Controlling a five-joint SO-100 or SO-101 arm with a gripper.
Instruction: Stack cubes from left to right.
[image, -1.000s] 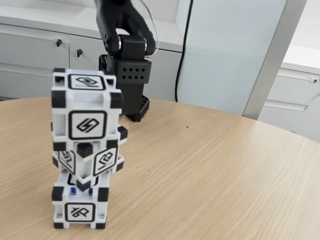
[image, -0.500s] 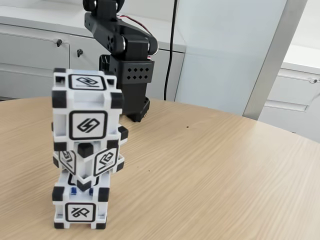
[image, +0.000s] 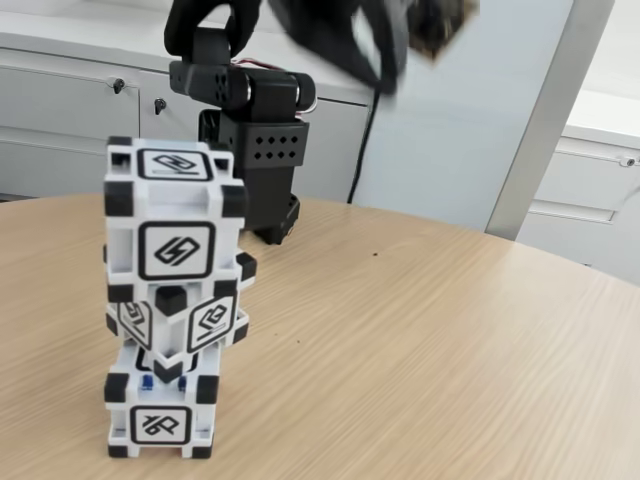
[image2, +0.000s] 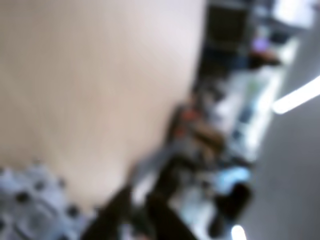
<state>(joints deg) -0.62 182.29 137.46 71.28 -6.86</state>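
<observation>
- The cubes stand as one tower near the left edge of the wooden table (image: 420, 340) in the fixed view: the bottom cube (image: 160, 415) sits flat, the middle cube (image: 180, 322) is turned corner-forward on it, and the top cube (image: 172, 215) rests squarely on that.
- We judge the stacking done, since all three are piled and none lies loose on the table.
- The arm (image: 300, 40) is a motion-blurred dark shape high above its black base (image: 255, 165), well apart from the tower.
- We cannot tell how the jaws stand; both the fixed and wrist views are too smeared there.
- The risk we see is the twisted middle cube: its contact with its neighbours looks reduced, so a table knock or a low sweep of the arm could topple the pile.
</observation>
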